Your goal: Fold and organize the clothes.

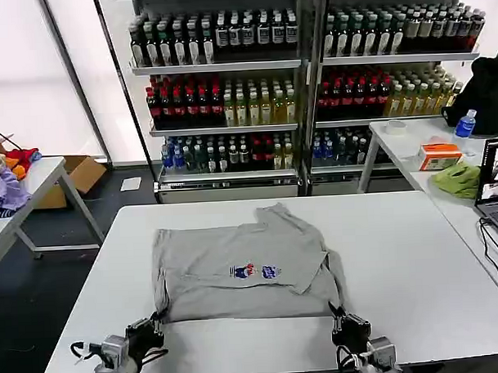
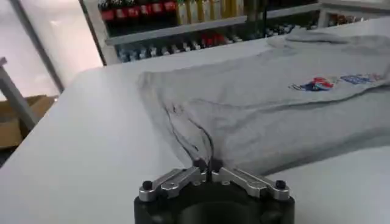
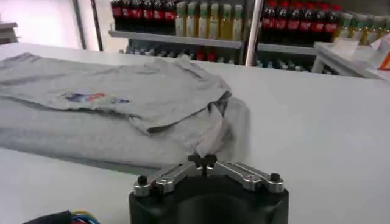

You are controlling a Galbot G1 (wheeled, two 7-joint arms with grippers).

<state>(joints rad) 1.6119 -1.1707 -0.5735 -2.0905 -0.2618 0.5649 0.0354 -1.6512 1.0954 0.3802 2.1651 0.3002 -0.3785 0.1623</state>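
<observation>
My grey shirt point(image 1: 244, 268) lies spread on the white table point(image 1: 415, 254), soft cotton, rumpled, its small multicoloured chest print point(image 1: 256, 272) in plain view. My left gripper point(image 1: 155, 321) sits at the shirt's near left corner, fingers pressed together, pinching a puckered ridge of hem. My right gripper point(image 1: 342, 318) sits at the shirt's near right corner, likewise pinching the fabric. Beyond the shirt, metal shelves point(image 1: 228, 64) hold rows of bottles.
</observation>
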